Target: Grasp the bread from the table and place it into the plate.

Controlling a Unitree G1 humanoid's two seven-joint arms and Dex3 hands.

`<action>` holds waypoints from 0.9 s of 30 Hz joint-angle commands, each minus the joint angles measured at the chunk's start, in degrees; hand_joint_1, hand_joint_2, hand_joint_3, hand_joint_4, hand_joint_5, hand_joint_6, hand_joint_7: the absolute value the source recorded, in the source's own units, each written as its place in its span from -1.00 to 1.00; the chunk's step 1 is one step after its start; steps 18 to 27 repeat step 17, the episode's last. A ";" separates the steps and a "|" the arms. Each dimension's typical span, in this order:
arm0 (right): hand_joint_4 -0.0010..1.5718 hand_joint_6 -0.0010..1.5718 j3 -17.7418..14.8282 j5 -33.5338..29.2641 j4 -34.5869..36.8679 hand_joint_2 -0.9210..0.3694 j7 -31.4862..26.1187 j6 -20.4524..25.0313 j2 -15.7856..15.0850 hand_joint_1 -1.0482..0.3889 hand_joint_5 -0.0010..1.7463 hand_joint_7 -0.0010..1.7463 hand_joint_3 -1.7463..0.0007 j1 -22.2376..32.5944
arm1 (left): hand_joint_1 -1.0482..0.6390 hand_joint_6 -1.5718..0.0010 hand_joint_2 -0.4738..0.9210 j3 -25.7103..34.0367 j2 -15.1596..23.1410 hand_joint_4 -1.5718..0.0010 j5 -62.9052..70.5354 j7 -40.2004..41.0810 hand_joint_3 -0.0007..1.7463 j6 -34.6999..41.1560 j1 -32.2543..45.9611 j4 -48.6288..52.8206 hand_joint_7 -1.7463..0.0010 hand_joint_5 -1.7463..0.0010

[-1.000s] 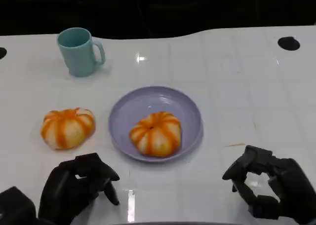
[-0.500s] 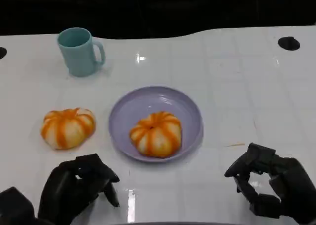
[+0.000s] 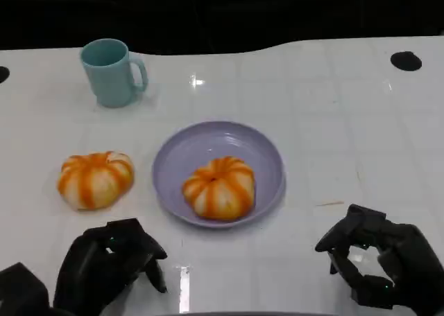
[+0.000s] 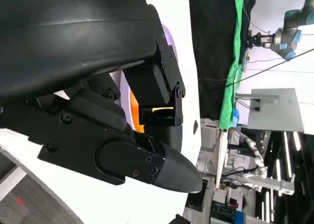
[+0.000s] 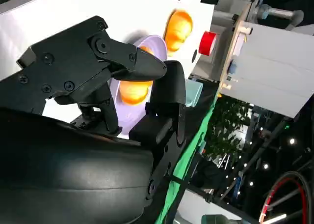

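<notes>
One orange-and-white striped bread (image 3: 95, 179) lies on the white table, left of the lilac plate (image 3: 187, 150). A second bread (image 3: 218, 186) sits inside the plate, toward its near side. My left hand (image 3: 111, 264) hovers near the table's front edge, just below the loose bread, fingers loosely curved and holding nothing. My right hand (image 3: 378, 260) is at the front right, well clear of the plate, fingers bent in an empty C shape. In the right wrist view the plate (image 5: 152, 43), the bread in it (image 5: 131, 92) and the loose bread (image 5: 177, 26) appear beyond my fingers.
A teal mug (image 3: 111, 72) stands at the back left, handle to the right. A black round hole (image 3: 405, 60) marks the table's back right. The table's dark far edge runs along the back.
My right hand has stayed where it was. The left hand has not moved either. Both breads, the plate and the mug have stayed put.
</notes>
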 commanded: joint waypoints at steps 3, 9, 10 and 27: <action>-0.03 -0.02 -0.92 0.13 0.33 -0.54 -0.23 -0.76 0.17 0.04 0.86 0.50 0.00 -0.09 | -0.88 -0.54 1.00 0.39 1.23 -0.45 0.06 -0.14 -0.92 -0.13 -0.08 0.03 0.11 -0.54; -0.04 -0.02 -0.84 0.40 -0.19 -0.55 0.12 -0.14 0.09 0.02 0.87 0.49 0.00 0.14 | -0.87 -0.54 1.00 0.39 1.08 -0.45 -0.13 -0.02 -0.94 0.01 0.16 -0.42 0.11 -0.54; -0.04 -0.02 -0.86 0.37 -0.09 -0.55 0.12 -0.14 0.07 0.02 0.88 0.49 0.00 0.06 | -0.87 -0.54 1.00 0.39 1.10 -0.45 -0.12 -0.03 -0.94 -0.02 0.07 -0.35 0.11 -0.54; -0.03 0.00 -1.15 0.83 1.48 -0.55 0.53 -0.93 0.02 0.03 0.88 0.45 0.01 -0.80 | -0.87 -0.53 1.00 0.49 0.99 -0.45 0.03 0.36 -0.93 -0.12 -0.51 0.25 0.10 -0.54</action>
